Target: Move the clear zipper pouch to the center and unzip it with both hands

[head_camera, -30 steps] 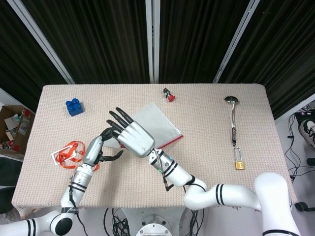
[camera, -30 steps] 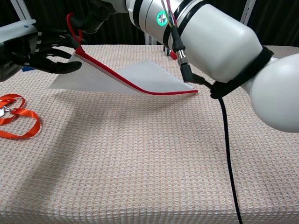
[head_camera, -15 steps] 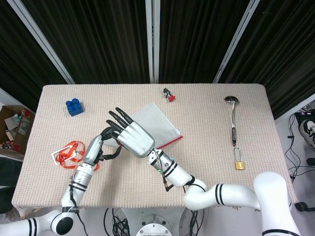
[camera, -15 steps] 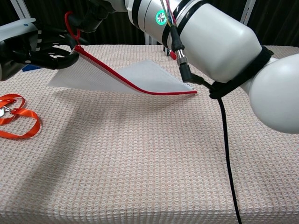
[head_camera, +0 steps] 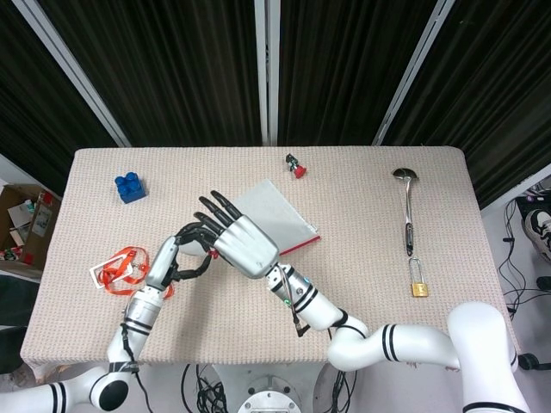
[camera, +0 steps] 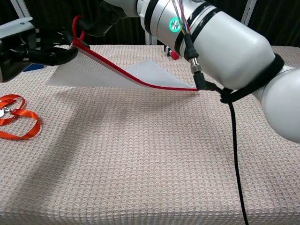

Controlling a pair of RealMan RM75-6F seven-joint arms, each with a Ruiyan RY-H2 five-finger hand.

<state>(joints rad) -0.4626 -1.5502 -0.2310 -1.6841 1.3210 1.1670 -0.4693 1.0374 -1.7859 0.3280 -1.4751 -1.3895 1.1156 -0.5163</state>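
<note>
Right hand: we note fingertips pinching the red zipper pull loop, other fingers fanned. Left hand: curled onto the raised corner of the clear zipper pouch. Pouch: tilted, far corner on the table, near center. Orange lanyard: well apart, left.

Beige woven table, blue brick, orange lanyard, spoon, padlock, perhaps a red-capped marker
</note>
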